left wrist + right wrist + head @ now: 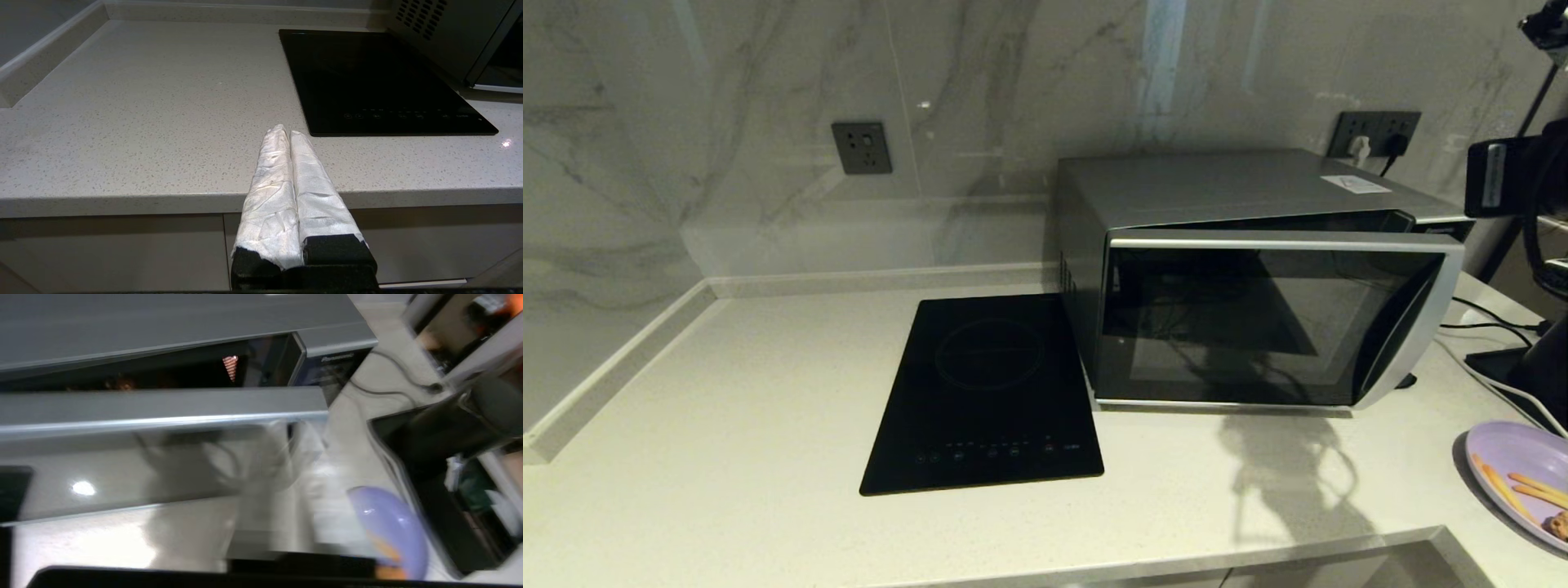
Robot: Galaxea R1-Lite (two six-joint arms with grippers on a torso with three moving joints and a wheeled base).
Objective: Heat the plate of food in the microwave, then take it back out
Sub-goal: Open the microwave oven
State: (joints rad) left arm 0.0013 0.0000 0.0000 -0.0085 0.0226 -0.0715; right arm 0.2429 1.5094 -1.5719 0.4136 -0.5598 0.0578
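Left gripper (289, 132) parked off the counter's (143, 122) front edge, wrapped fingers (271, 171) pressed together on nothing. Black cooktop (376, 81) ahead and off to one side. Right gripper (286, 457) just a blur, raised in front of the microwave (1258, 278) by its door's free edge, door ajar; fingers nearly shut; can't tell if still closing. Plate of food (1515, 469) below it on the counter, near the edge.
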